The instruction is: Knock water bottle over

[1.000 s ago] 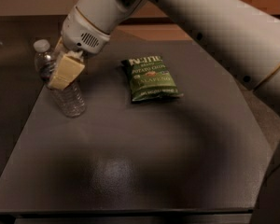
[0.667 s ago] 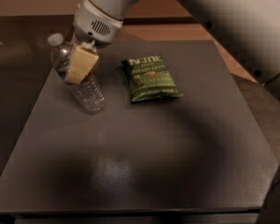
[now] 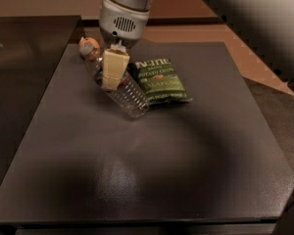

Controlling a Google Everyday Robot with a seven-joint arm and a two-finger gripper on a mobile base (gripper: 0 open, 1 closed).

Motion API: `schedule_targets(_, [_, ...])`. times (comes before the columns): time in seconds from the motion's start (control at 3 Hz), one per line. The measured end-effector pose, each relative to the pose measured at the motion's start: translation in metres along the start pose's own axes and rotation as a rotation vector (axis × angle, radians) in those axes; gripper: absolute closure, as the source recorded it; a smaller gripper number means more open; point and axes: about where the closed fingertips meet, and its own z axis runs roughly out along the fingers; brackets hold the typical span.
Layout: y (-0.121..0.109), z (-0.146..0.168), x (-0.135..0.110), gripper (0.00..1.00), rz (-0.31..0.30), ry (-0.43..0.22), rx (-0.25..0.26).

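**My gripper is on the tipped bottle**

The water bottle is a bit above the middle of the frame, toward the left. It is clear plastic with little ribs going round it, so I can see the dark table through it. It is not standing up. It slants, with its pale round cap pointing to the upper left and its flat bottom pointing to the lower right. It does not lie all the way flat.

My gripper comes down from the top of the frame. Its pale cream end is over the middle of the bottle and looks like it is touching it. My gripper is shut. Above it is my wrist, round, smooth and light grey, with a small patch of slots on the front.

Just to the right of the bottle lies a green chip bag. It is flat, shiny and a bit crinkly, with pale letters on it. The bottom of the bottle is right beside the bag's left edge.

The bag rests on a big table. Its top is flat, dark grey and a little bumpy, with a soft shine near the lower middle.
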Motion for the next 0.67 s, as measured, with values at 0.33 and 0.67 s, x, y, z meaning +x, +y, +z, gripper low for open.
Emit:
schedule_targets(0.33, [0.005, 0.005, 0.021, 1.0, 0.041, 0.091, -0.008])
schedule_targets(0.67, [0.009, 0.014, 0.032, 1.0, 0.056, 0.157, -0.016])
